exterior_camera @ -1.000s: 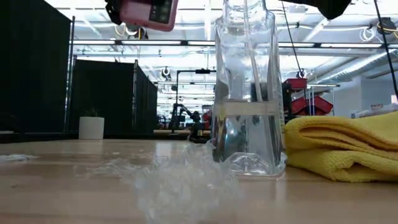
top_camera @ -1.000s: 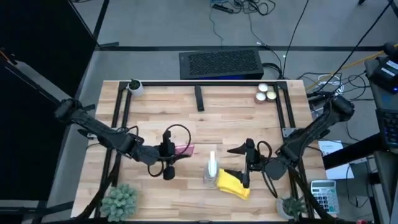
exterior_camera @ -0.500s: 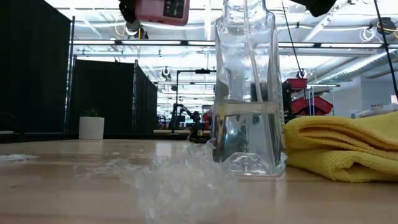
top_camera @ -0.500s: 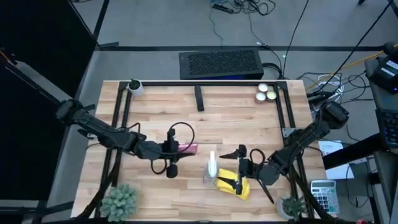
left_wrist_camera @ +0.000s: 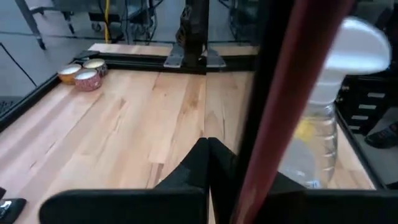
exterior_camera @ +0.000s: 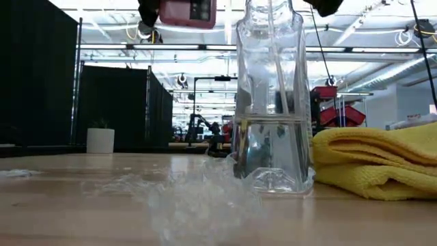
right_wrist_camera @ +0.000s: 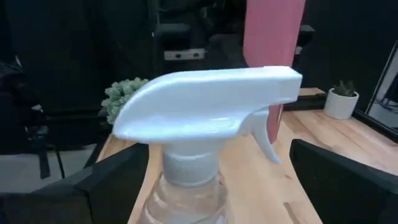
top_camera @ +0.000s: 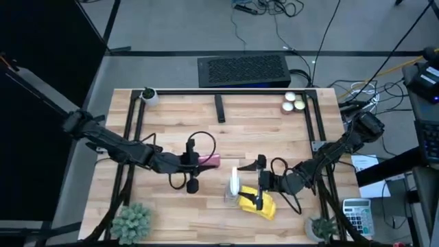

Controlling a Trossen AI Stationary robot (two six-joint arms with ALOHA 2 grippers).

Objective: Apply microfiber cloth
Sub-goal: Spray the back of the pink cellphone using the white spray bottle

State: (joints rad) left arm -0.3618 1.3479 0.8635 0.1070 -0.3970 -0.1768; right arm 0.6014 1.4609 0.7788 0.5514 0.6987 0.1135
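Observation:
The yellow microfiber cloth (top_camera: 268, 208) (exterior_camera: 375, 160) lies folded on the table near the front edge, just right of a clear spray bottle (top_camera: 234, 184) (right_wrist_camera: 205, 102) standing upright. My right gripper (top_camera: 258, 182) is open above the cloth, one finger on each side of the bottle's white head without touching it. My left gripper (top_camera: 197, 162) is shut on a pink-backed phone (top_camera: 210, 161) (exterior_camera: 188, 9) held above the table, left of the bottle. My left gripper holds the phone by the end (top_camera: 204, 162) nearest the arm, coming level from the table's left. The phone stands on its long edge, pink back (exterior_camera: 184, 11) toward the table's near side, lifted clear of the table. The gripper hides the contact itself.
Black frame rails (top_camera: 132, 137) run along the table's left, right and far sides. Small tins (top_camera: 293, 101) and a black bar (top_camera: 219, 108) lie at the back. Plants (top_camera: 130, 219) (top_camera: 322, 226) stand at the front corners, a small pot (top_camera: 148, 95) at the back left.
My left gripper has carried the phone toward the table's right, closer to the bottle, and a little higher. My right gripper, open throughout, has moved toward the table's left, from above the cloth up to the bottle's head. Cloth and bottle have stayed put.

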